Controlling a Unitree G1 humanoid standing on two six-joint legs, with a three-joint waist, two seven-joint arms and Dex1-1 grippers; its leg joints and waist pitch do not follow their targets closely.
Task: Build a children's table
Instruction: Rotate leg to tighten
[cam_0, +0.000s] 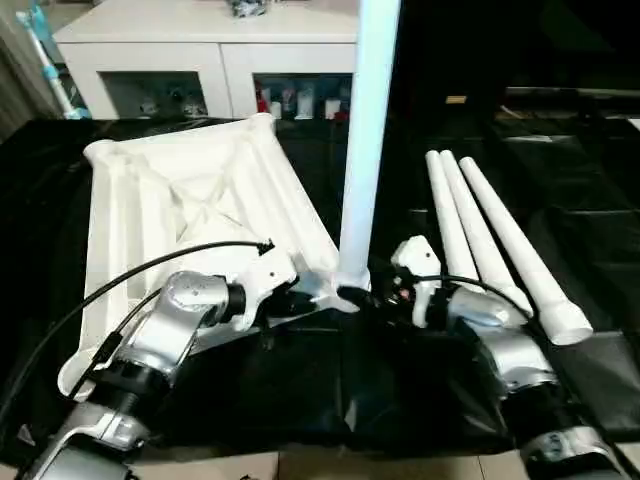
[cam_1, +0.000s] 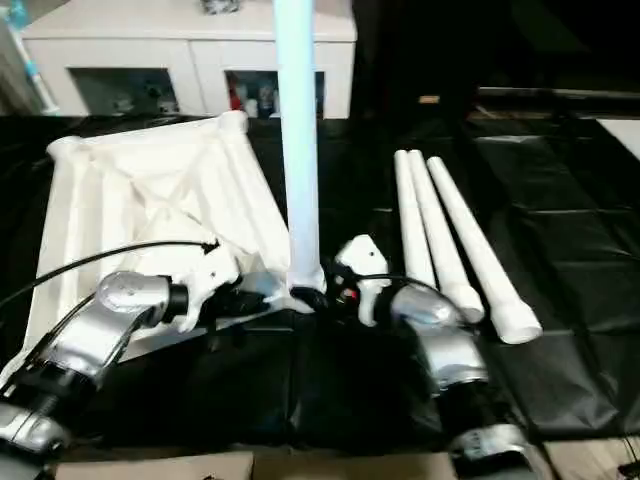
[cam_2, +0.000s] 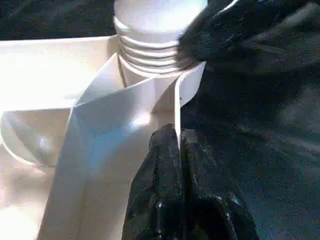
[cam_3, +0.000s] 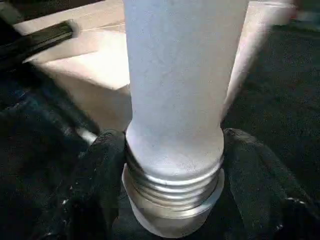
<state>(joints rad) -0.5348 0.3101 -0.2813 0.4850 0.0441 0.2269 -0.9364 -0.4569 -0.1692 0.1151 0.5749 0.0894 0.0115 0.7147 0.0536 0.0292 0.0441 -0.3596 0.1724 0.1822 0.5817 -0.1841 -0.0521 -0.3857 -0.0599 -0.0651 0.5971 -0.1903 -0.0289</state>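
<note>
Tabletop (cam_0: 190, 200) upside down on desk (cam_0: 300, 385); leg (cam_0: 365, 150) upright in near corner socket, thread exposed. Left end effector (cam_2: 177, 150) clamped on tabletop rim. Right end effector (cam_3: 172, 165) gripping leg base. Three spare legs (cam_0: 490, 240) alongside. Risk: cross-threading if leg tilts; rim slip lets tabletop rotate.

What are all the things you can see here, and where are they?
Tabletop: one, white, upside down on the black cloth, left of middle.
Upright leg: one, white, standing in the tabletop's near right corner socket, its threads partly showing.
Loose legs: three, white, lying side by side on the cloth to the right.
Black cloth: one, covering the big table.
Cabinet: one, white, glass doors, at the back, small things inside.
Left gripper: black fingers shut on the tabletop's thin edge near the socket.
Right gripper: a black finger on each side of the upright leg's threaded base.
</note>
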